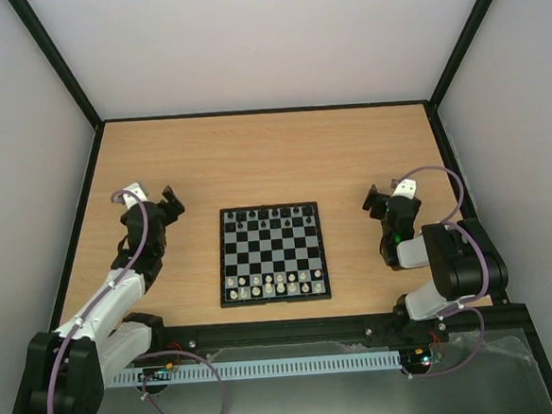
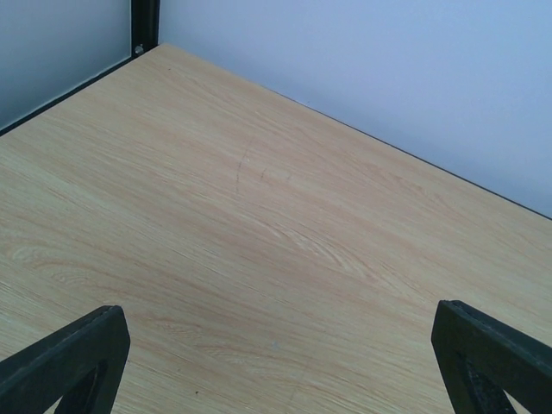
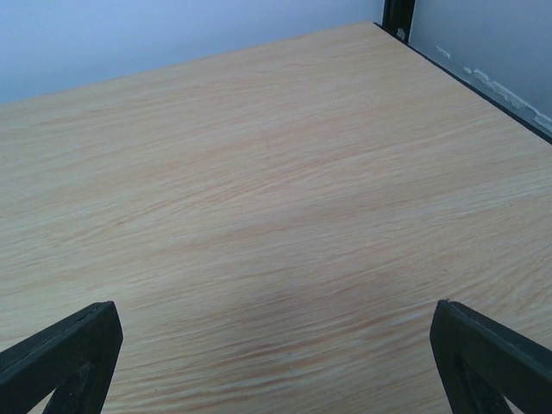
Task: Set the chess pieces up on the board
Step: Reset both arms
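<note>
Both spread wide and empty, the left pincer point(image 1: 170, 202) and right pincer point(image 1: 370, 200) hung over the counter point(image 1: 253, 152), flanking the board point(image 1: 275, 300); chess pieces point(image 1: 269, 213) stood along its near and far sides.

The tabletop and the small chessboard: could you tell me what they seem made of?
The pale tan tabletop looks like wood or wood-grain laminate, matte, with streaky grain lines. The black-framed checkered chessboard may be plastic or coated board; it is too small to tell.

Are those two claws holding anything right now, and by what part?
Nothing is held. The left claw and the right claw both gape open, with only table showing inside each.
</note>
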Tool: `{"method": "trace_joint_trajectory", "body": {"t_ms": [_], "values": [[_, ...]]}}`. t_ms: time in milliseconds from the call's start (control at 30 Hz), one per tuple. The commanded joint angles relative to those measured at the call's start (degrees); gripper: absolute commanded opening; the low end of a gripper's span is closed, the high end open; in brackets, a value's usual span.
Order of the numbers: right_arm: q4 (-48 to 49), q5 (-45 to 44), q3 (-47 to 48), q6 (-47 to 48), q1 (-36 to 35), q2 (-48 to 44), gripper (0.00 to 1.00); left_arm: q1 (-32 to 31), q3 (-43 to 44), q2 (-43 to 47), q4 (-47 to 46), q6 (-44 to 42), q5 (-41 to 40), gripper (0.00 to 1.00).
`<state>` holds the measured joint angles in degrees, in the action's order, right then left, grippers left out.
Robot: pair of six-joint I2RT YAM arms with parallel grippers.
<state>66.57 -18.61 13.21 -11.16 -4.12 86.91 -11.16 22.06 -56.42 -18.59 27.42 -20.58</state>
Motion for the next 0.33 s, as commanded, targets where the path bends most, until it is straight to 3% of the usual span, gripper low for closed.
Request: {"method": "trace_joint_trajectory", "body": {"t_ms": [0, 300], "values": [[4.7, 0.1, -0.4, 0.8, 0.2, -0.4, 0.99, 0.6, -0.6, 0.8, -2.4, -0.1, 0.8, 0.99], [4.8, 0.2, -0.3, 0.9, 0.2, -0.1, 0.99, 0.6, -1.4, 0.0, -4.5, 0.0, -1.9, 0.99]]}}
